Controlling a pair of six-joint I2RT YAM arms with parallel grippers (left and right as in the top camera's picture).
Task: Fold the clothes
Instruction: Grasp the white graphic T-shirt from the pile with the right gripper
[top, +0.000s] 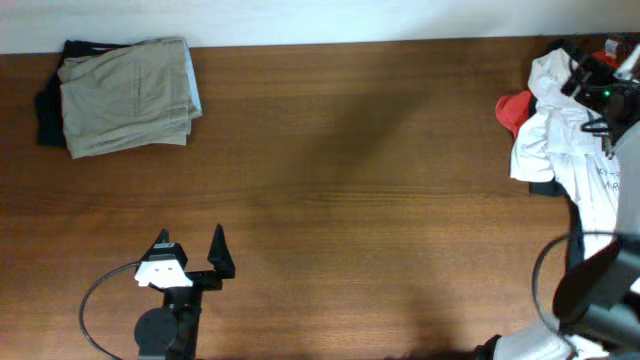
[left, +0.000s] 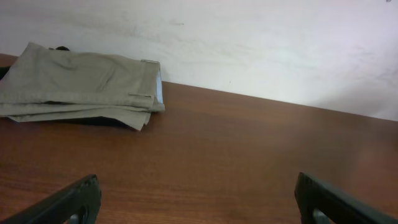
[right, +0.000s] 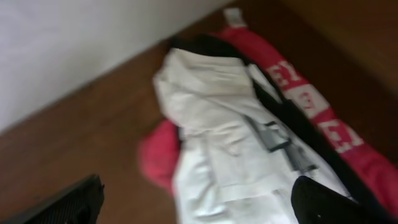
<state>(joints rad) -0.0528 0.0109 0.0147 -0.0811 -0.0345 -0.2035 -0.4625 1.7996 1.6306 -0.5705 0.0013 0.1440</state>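
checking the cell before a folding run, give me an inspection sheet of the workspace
surface: brown wooden table, no spills or marks seen
job's things: white T-shirt, red garment and black garment, heaped unfolded at the right end
clutter: folded khaki garment at the far left corner, something dark under it
grippers: left gripper open, holding nothing, near the front edge; right gripper open over the heap
cables: black cable looped beside the left arm; second cable loop by the right arm
surroundings: white wall behind the table; nothing else seen
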